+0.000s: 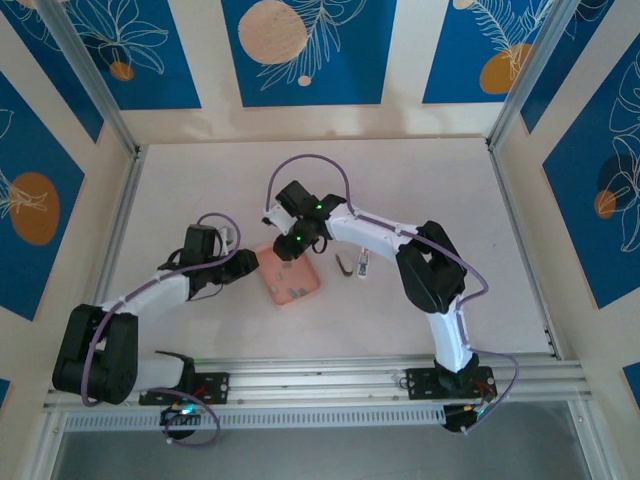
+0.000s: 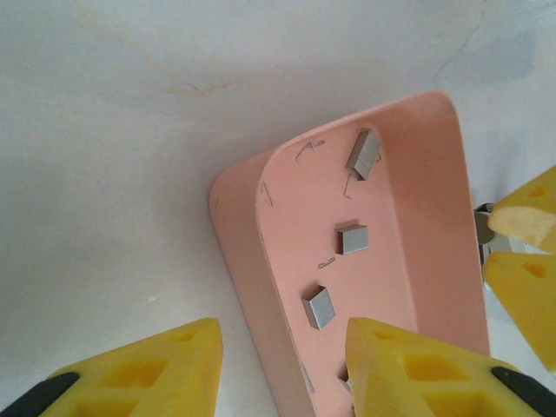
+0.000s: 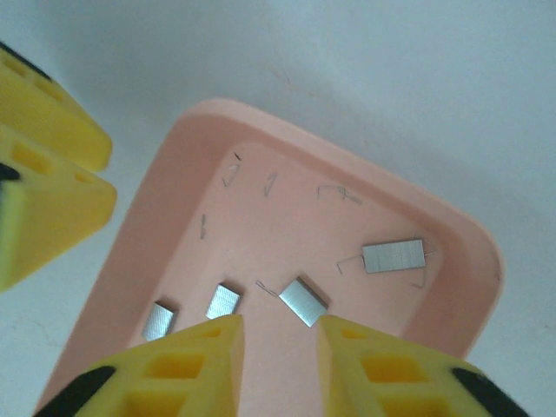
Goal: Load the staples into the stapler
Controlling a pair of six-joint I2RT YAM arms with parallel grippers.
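Note:
Several short grey staples (image 3: 303, 301) lie as small bars on the floor of the salmon-pink tray (image 3: 174, 174), with thin bent single wires scattered around them. More of these staples (image 2: 353, 239) lie in the tray (image 2: 434, 217) in the left wrist view. My right gripper (image 3: 280, 326) hovers open over the tray, nothing between its fingers, one bar just off its right fingertip. My left gripper (image 2: 282, 334) is open astride the tray's long wall, one finger outside and one inside, touching neither side. The stapler (image 1: 346, 265), small and dark, lies just right of the tray (image 1: 305, 295).
The tray sits mid-table on the white surface between both arms. A small white object (image 1: 363, 265) lies beside the stapler. The other arm's yellow fingers (image 2: 521, 252) hang at the tray's far edge. Aluminium rails and patterned blue walls border the table.

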